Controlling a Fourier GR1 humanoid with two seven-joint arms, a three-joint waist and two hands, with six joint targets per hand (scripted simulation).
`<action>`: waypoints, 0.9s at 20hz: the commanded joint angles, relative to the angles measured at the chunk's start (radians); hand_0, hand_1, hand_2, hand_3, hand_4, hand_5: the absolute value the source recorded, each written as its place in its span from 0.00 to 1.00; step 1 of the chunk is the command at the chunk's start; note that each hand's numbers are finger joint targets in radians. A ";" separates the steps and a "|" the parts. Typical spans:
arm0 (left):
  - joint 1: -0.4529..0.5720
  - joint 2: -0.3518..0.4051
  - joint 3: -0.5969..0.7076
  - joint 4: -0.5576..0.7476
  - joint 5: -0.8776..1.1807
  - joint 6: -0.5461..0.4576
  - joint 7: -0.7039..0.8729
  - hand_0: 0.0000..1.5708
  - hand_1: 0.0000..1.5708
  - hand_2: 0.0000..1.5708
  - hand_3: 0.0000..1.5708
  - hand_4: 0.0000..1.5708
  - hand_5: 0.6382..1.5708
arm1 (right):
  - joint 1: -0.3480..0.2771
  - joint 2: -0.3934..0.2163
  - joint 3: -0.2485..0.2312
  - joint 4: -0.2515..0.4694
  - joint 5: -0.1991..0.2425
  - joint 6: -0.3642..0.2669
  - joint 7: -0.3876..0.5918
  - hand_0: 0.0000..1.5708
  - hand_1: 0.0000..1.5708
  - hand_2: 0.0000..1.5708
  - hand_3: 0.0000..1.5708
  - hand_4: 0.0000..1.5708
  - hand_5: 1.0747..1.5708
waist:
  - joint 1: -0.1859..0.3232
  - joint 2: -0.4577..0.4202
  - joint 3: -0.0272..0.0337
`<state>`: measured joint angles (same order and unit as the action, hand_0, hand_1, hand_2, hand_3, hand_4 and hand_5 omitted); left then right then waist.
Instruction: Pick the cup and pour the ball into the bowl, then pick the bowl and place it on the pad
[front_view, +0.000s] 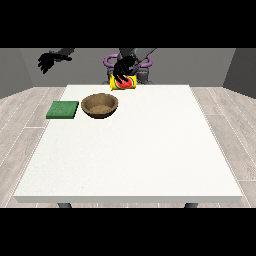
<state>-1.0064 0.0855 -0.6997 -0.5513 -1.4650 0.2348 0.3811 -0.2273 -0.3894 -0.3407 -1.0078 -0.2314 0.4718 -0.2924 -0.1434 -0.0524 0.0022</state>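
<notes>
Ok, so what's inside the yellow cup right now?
The yellow cup is tipped with its mouth toward the left, and the ball is hidden inside. The hand on it covers its upper part.

The table (150, 150) has a smooth, matt white top. The bowl (100, 106) looks like brown wood, with a rough, grainy inside. The pad (63, 110) is a matt green, finely textured like cloth or foam. The cup (123, 83) is smooth, bright yellow with red, plastic-looking. The floor (25, 115) shows pale wood planks.
</notes>
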 joint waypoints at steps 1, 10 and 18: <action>-0.015 -0.008 -0.105 0.040 -0.130 -0.091 0.015 0.95 0.95 1.00 1.00 0.95 0.64 | -0.022 -0.022 -0.010 0.010 -0.009 0.002 0.029 0.00 0.00 0.00 0.00 0.00 1.00 | 0.011 -0.012 -0.0013; -0.055 -0.007 -0.087 0.009 -0.214 -0.172 -0.084 0.92 0.92 1.00 1.00 0.97 0.53 | -0.023 0.039 0.020 -0.009 -0.006 -0.042 0.068 0.00 0.00 0.00 0.00 0.00 1.00 | 0.020 -0.014 -0.0025; 0.122 -0.030 0.397 -0.209 0.283 0.158 0.028 0.79 0.79 0.98 0.91 0.96 0.60 | 0.051 -0.011 -0.051 0.031 -0.029 -0.037 0.027 0.00 0.00 0.00 0.00 0.00 0.99 | 0.151 -0.004 -0.0129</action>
<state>-0.9518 0.0688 -0.4805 -0.6830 -1.3633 0.2673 0.3861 -0.1936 -0.3974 -0.3741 -0.9769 -0.2517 0.4448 -0.2595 -0.0324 -0.0702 -0.0076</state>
